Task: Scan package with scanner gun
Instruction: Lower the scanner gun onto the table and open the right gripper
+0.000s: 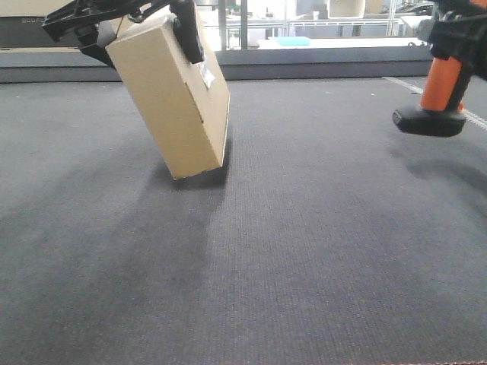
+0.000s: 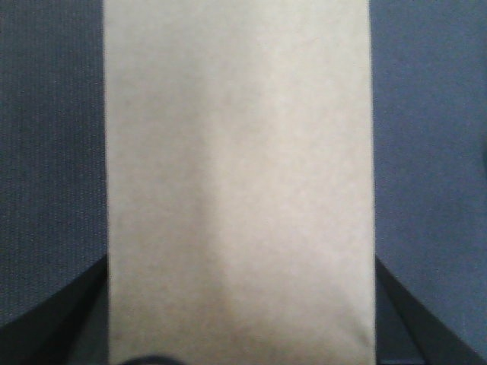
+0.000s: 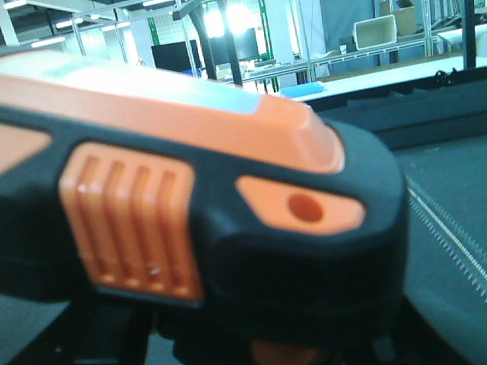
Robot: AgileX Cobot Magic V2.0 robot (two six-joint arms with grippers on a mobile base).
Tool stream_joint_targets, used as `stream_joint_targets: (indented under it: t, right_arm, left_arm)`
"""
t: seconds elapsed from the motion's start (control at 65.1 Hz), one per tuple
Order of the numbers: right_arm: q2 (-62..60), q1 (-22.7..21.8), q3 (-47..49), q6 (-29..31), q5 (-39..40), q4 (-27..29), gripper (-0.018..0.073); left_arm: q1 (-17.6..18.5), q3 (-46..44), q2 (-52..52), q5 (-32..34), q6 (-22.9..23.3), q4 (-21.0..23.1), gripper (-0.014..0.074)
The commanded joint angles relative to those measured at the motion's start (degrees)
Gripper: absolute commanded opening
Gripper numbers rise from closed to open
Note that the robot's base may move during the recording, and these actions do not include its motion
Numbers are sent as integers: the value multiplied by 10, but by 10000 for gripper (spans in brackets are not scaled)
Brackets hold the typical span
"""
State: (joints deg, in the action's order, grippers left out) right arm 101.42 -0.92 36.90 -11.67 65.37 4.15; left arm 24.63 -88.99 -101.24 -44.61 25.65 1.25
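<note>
The package [image 1: 171,99], a plain tan cardboard box, hangs tilted with its lower corner at or just above the carpet. A small white label [image 1: 207,74] shows on its right face. My left gripper [image 1: 148,55] is shut on its upper end, one black finger [image 1: 186,30] on each side. In the left wrist view the package [image 2: 240,182] fills the middle, with dark fingers [image 2: 46,327] at its edges. The scanner gun [image 1: 441,87], with its orange handle and black foot, hangs above the carpet at the right. My right gripper [image 1: 460,34] is shut on it. Its head [image 3: 228,190] fills the right wrist view.
Dark grey carpet [image 1: 304,251] covers the whole work surface. A low grey ledge [image 1: 319,65] runs along the back, with benches and shelving behind it. A pale line [image 1: 407,87] crosses the carpet at the far right.
</note>
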Motion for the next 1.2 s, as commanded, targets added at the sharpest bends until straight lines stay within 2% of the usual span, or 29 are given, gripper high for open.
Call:
stream_joint_targets:
  t: [0.0, 0.476, 0.553, 0.691, 0.768, 1.183]
  right_arm:
    - [21, 0, -1, -14, 46, -9, 116]
    - [48, 0, -1, -14, 46, -30, 126]
    - [48, 0, -1, -14, 46, -36, 174]
    - [48, 0, -1, -14, 46, -45, 358]
    - [48, 0, -1, -14, 46, -46, 412]
    - [48, 0, -1, -14, 46, -56, 428]
  left_arm:
    - [4, -4, 2, 11, 0, 0, 139]
    - [4, -4, 2, 11, 0, 0, 139]
    - [4, -4, 2, 11, 0, 0, 139]
    - [4, -4, 2, 11, 0, 0, 139]
    - [4, -4, 2, 11, 0, 0, 139]
    - [4, -4, 2, 11, 0, 0, 139]
